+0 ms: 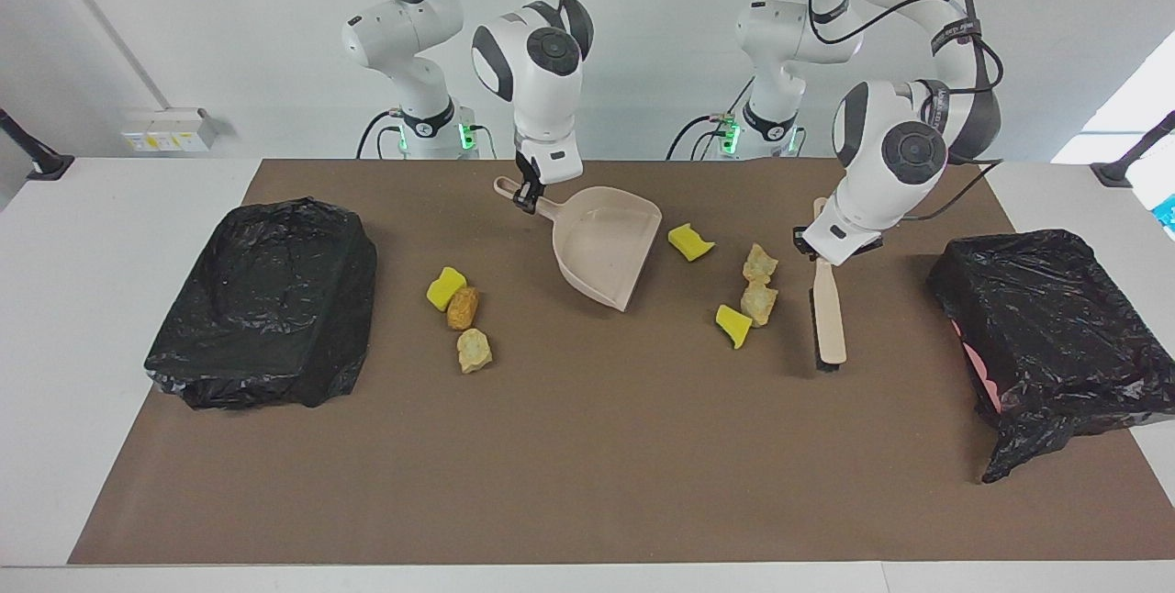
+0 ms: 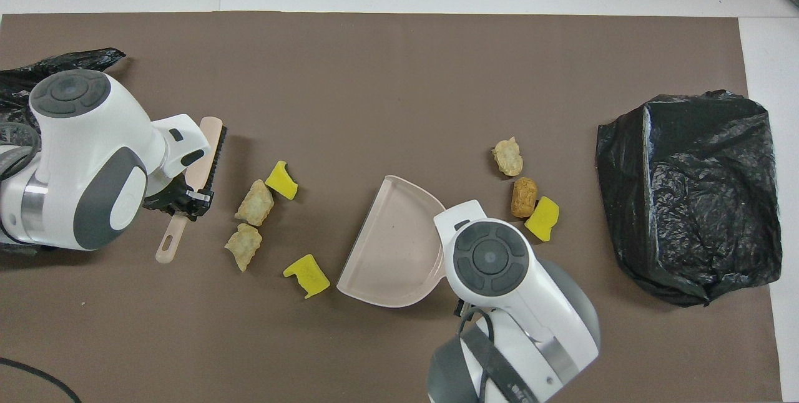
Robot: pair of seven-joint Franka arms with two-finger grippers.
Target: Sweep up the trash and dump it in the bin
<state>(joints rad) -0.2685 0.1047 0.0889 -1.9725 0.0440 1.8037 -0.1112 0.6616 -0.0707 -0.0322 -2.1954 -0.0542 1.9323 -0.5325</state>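
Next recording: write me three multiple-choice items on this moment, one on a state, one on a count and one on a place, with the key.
1. The dustpan is: A) empty; B) holding two pieces; C) heaped full.
2. Trash pieces on the brown mat: A) four; B) seven; C) ten.
3. The orange-brown lump lies: A) in the dustpan; B) stacked on another lump; C) beside a yellow sponge chunk, toward the right arm's end.

Key:
1. A, its inside shows bare.
2. B, three lie toward the right arm's end and four toward the left arm's.
3. C, both views show the two side by side on the mat.
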